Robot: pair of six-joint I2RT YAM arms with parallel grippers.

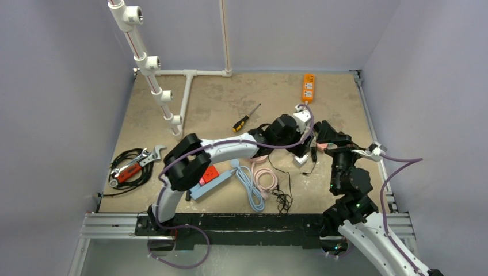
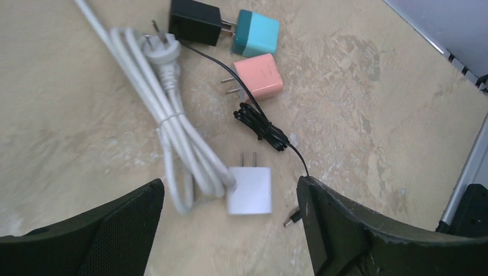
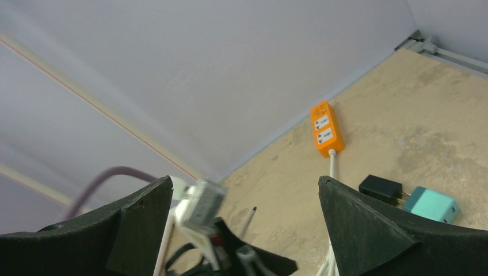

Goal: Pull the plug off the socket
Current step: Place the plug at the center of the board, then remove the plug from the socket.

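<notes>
- Evidently the white plug (image 2: 249, 190) lay loose on the surface (image 2: 374, 115), prongs bare.
- Left end effector (image 2: 230, 192) gaped empty over it; right end effector (image 3: 244, 183) gaped too.
- Probably light, rigid, slick; its flat sides suited pinching.

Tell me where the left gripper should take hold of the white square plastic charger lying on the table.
Probably across the two plain sides of the white square charger, coming from straight above. It lies flat with its prongs pointing away, below the open left gripper. The coiled white cable crowds one side.
</notes>
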